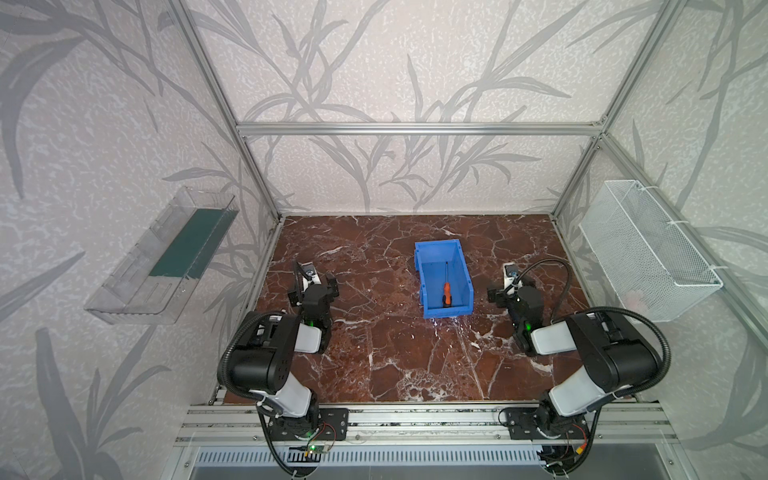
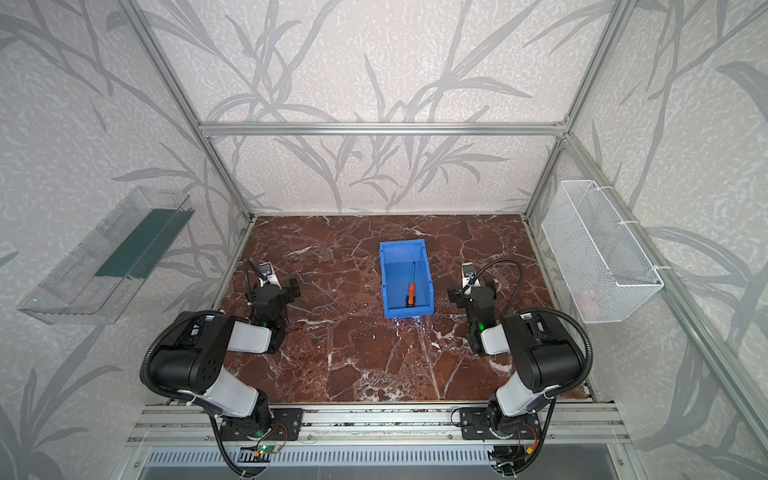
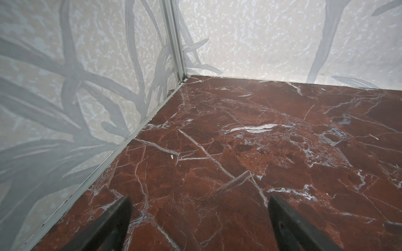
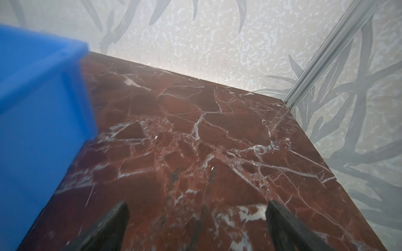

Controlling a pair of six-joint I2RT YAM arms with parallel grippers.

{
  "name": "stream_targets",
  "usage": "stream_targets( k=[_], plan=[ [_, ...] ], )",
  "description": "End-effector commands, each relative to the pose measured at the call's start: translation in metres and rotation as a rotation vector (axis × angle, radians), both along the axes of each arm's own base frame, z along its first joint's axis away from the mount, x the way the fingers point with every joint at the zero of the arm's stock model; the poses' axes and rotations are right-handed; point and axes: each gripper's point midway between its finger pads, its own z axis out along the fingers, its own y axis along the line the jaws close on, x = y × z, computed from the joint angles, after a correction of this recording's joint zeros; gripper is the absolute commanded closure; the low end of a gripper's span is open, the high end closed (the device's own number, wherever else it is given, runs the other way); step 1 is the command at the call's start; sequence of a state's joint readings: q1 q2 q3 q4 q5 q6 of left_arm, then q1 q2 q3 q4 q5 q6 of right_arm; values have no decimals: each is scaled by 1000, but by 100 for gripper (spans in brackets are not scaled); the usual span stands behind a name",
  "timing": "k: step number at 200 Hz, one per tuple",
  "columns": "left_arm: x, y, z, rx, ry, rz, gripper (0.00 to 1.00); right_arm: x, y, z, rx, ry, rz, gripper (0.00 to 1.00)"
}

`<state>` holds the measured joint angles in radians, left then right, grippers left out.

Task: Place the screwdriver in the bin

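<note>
Small orange-handled screwdriver (image 1: 446,287) lies inside the bright blue rectangular plastic bin (image 1: 420,274), shaft toward 12 o'clock. The left gripper (image 1: 312,289) at the bin's 9 o'clock and the right gripper (image 1: 510,291) at 3 o'clock sit clear, jaws wide open and empty, apparently because the task is done.

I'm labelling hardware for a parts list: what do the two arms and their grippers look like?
The left arm and right arm have black joint housings joined by white links, with a black corrugated cable conduit looping along each. A green light glows near each wrist. The left gripper and right gripper have flat, dark fingers.
</note>
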<state>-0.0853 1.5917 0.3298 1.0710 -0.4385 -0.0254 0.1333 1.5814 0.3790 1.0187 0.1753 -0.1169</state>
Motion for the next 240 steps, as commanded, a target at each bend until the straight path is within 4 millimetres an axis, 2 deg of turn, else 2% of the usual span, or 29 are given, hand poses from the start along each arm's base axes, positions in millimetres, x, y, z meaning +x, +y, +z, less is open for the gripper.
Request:
stream_targets(
  k=[1, 60, 240],
  plan=[
    [1, -2, 4, 13, -14, -10, 1, -4, -2, -14, 115, 142, 13, 1],
    [2, -1, 5, 12, -17, -10, 1, -4, 4, -13, 84, 49, 62, 1],
    [2, -2, 4, 14, -16, -11, 1, -4, 3, -15, 87, 59, 55, 1]
  ],
)
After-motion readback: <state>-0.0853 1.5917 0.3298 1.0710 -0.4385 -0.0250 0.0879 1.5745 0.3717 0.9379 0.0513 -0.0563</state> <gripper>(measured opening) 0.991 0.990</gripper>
